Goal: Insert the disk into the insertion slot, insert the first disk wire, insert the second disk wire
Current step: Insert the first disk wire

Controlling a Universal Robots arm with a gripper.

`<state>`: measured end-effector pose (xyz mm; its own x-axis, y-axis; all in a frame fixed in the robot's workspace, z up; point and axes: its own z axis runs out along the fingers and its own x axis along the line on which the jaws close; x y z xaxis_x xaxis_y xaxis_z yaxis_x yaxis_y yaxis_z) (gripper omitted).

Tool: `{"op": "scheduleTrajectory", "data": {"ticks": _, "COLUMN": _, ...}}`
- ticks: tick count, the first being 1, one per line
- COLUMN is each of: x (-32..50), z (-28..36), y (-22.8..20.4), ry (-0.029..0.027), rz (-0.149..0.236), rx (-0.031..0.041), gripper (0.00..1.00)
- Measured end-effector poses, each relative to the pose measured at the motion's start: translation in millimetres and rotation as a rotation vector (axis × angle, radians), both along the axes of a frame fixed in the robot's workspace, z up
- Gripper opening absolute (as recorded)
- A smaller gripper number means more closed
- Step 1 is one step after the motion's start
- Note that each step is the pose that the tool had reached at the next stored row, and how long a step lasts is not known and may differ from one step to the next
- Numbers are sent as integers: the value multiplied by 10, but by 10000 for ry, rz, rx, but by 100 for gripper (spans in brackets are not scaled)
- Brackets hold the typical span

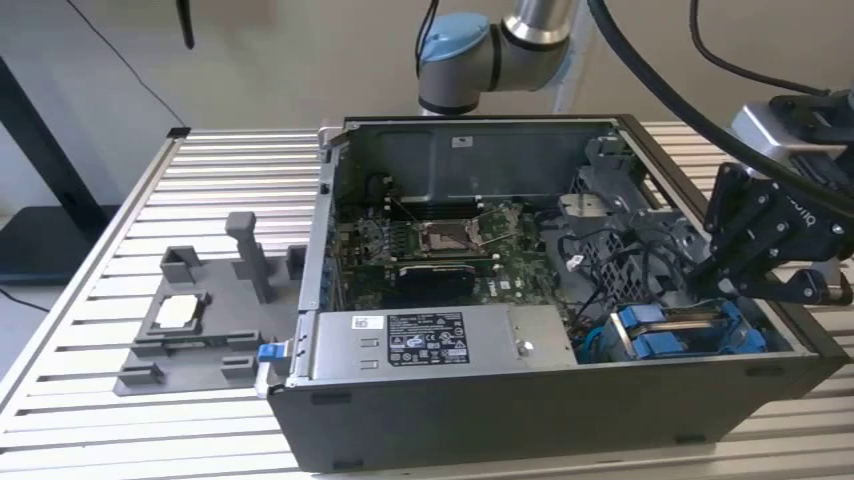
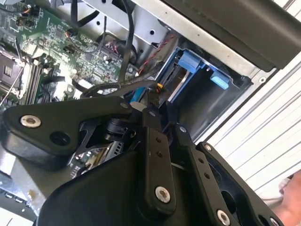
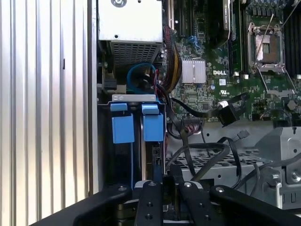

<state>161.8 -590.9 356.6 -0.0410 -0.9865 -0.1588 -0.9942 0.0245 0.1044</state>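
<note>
I am viewing an open computer case sitting on a slatted tabletop. My tool is hanging inside the case at the exterior view's right, just above the slot with its blue fittings. The tool is nearly closed, but I cannot tell whether it is gripping anything. In the first wrist view the disk is standing on edge inside the slot, close to the tool. Loose black wires are lying near it, beside the motherboard.
</note>
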Motion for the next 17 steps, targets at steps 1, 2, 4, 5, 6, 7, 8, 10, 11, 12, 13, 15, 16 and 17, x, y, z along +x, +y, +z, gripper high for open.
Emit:
{"op": "scheduleTrajectory", "data": {"ticks": 1, "x": 19, "z": -10, "y": 0, "ry": 30, "rz": -1, "rx": 5, "gripper": 19}}
{"op": "scheduleTrajectory", "data": {"ticks": 2, "x": 36, "z": -17, "y": 0, "ry": 64, "rz": 0, "rx": 10, "gripper": 19}}
{"op": "scheduleTrajectory", "data": {"ticks": 4, "x": 55, "z": -30, "y": 0, "ry": 157, "rz": -4, "rx": 18, "gripper": 19}}
{"op": "scheduleTrajectory", "data": {"ticks": 5, "x": 59, "z": -35, "y": 0, "ry": 218, "rz": -10, "rx": 20, "gripper": 19}}
{"op": "scheduleTrajectory", "data": {"ticks": 6, "x": 62, "z": -38, "y": 0, "ry": 299, "rz": -18, "rx": 19, "gripper": 19}}
{"op": "scheduleTrajectory", "data": {"ticks": 7, "x": 64, "z": -42, "y": 0, "ry": 378, "rz": -25, "rx": 18, "gripper": 19}}
{"op": "scheduleTrajectory", "data": {"ticks": 8, "x": 67, "z": -46, "y": 0, "ry": 456, "rz": -32, "rx": 19, "gripper": 19}}
{"op": "scheduleTrajectory", "data": {"ticks": 10, "x": 78, "z": -57, "y": 0, "ry": 590, "rz": -43, "rx": 21, "gripper": 19}}
{"op": "scheduleTrajectory", "data": {"ticks": 11, "x": 86, "z": -63, "y": 0, "ry": 640, "rz": -46, "rx": 23, "gripper": 19}}
{"op": "scheduleTrajectory", "data": {"ticks": 12, "x": 94, "z": -69, "y": 0, "ry": 687, "rz": -50, "rx": 25, "gripper": 19}}
{"op": "scheduleTrajectory", "data": {"ticks": 13, "x": 102, "z": -76, "y": 0, "ry": 727, "rz": -54, "rx": 29, "gripper": 19}}
{"op": "scheduleTrajectory", "data": {"ticks": 15, "x": 117, "z": -91, "y": 0, "ry": 808, "rz": -64, "rx": 38, "gripper": 19}}
{"op": "scheduleTrajectory", "data": {"ticks": 16, "x": 126, "z": -99, "y": 0, "ry": 845, "rz": -68, "rx": 40, "gripper": 19}}
{"op": "scheduleTrajectory", "data": {"ticks": 17, "x": 135, "z": -108, "y": 0, "ry": 880, "rz": -73, "rx": 39, "gripper": 19}}
